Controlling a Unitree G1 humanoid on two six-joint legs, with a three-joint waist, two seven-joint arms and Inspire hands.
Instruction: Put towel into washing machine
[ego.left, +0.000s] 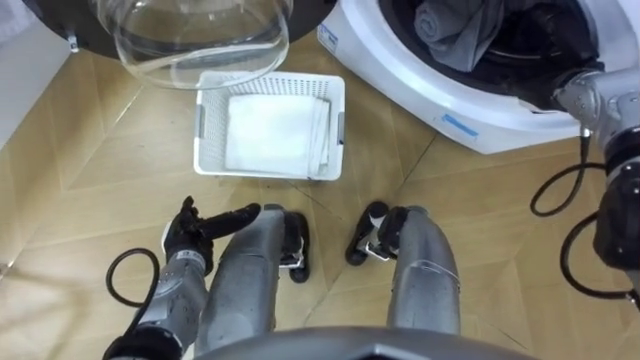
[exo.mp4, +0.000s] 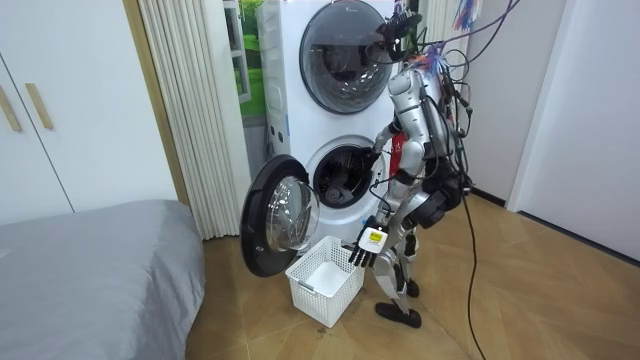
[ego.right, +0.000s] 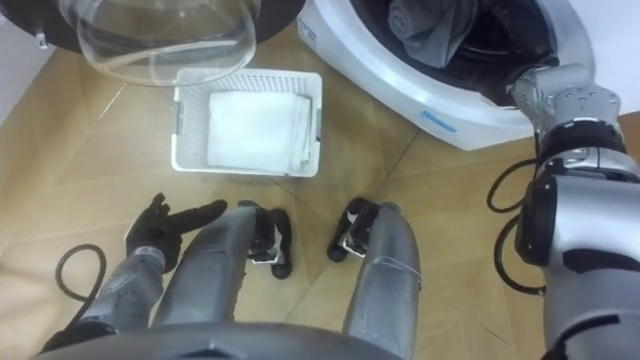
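Room view: robot is seen standing at the front-loading washing machine (exo.mp4: 345, 180), the lower of two stacked machines, slightly bent toward its opening. The round glass door (exo.mp4: 280, 215) is swung fully open to the room view's left of the washing machine. A white plastic laundry basket (ego.left: 205, 140) is set on the wood floor just in front of the washing machine, below the open door. A folded white towel (ego.left: 275, 135) is laid flat inside that basket, untouched.

Eye views: a bundled grey towel (ego.left: 455, 35) is seen inside the washing machine's drum. The right arm is stretched to the washing machine's opening and the right hand is hidden inside the drum, open, but whether the grey towel is touched cannot be told. The left hand (ego.left: 195, 235) is hung low beside the left thigh, well away from the washing machine, fingers apart and relaxed, nothing held.
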